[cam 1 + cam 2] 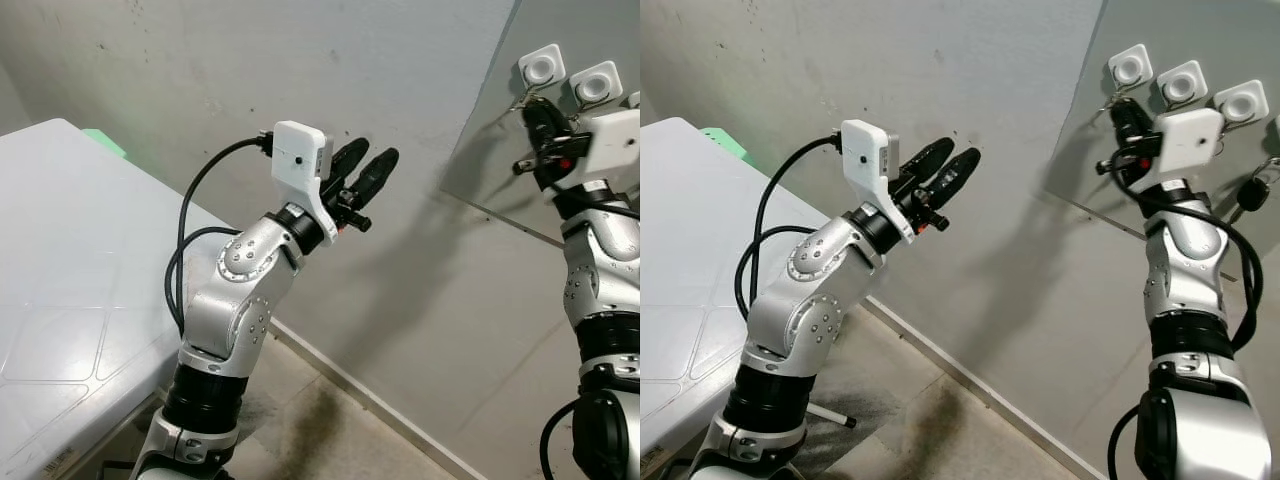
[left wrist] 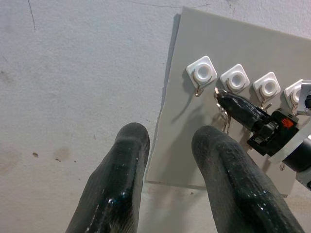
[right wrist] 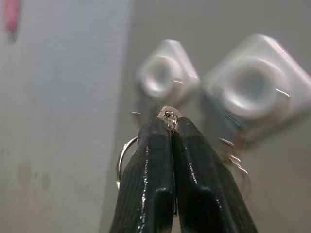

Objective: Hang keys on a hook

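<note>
Nearest us, our left gripper (image 1: 368,165) hovers in mid-air with its 2 fingers apart and empty, well short of the wall. Farther on, our right gripper (image 3: 167,127) is pinched tight on the key ring (image 3: 124,158), metal showing at its tips. The leftmost hook (image 3: 167,77) sits just above and beyond those tips, so we judge the ring must travel up and forward along the fingers' axis.
</note>
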Robot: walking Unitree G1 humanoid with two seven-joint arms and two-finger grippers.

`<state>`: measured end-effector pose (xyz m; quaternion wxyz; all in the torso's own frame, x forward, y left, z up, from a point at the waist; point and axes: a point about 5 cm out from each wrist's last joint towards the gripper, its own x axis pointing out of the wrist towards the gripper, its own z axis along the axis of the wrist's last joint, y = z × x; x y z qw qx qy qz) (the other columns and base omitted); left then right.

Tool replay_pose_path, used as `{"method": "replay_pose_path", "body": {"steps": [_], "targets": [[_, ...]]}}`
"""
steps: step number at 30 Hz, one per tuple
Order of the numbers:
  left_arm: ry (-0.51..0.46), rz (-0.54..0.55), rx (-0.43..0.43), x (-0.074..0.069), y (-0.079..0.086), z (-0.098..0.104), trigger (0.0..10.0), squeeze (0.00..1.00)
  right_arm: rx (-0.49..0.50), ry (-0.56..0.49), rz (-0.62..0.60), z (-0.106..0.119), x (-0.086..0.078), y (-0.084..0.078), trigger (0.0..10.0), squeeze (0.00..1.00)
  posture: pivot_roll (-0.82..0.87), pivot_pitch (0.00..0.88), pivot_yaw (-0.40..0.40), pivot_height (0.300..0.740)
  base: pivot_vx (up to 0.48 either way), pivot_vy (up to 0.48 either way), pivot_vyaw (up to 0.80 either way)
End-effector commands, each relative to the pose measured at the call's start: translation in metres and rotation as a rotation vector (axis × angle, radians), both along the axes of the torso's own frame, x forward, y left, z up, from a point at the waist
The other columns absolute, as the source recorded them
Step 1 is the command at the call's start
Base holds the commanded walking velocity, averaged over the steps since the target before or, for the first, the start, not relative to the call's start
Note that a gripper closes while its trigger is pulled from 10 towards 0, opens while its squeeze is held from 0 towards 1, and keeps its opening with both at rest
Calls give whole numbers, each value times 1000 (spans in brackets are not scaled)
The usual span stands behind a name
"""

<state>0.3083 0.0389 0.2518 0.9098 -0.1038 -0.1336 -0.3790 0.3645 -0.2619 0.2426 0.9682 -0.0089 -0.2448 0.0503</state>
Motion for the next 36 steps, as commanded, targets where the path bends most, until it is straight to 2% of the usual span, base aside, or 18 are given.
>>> {"method": "replay_pose_path", "body": {"steps": [1, 9, 11, 18, 36], "targets": [[-19, -9, -6, -2, -1, 8, 10000, 0, 46, 6, -8, -4, -3, -7, 10000, 0, 119, 11, -39, 736, 0, 0, 0], [-21, -20, -6, -1, -2, 9, 10000, 0, 10, 2, 29, -7, -6, -1, 10000, 0, 115, 13, -34, 736, 0, 0, 0], [-22, -20, -7, -1, -2, 9, 10000, 0, -13, -22, 106, -2, -8, 9, 10000, 0, 114, 13, -34, 736, 0, 0, 0], [-24, -17, -9, -1, -2, 9, 10000, 0, -27, -73, 243, 13, -7, 29, 10000, 0, 119, 9, -41, 736, 0, 0, 0], [-27, -14, -13, -3, -3, 10, 10000, 0, -14, -130, 263, 42, 7, 45, 10000, 0, 126, 1, -50, 736, 0, 0, 0]]}}
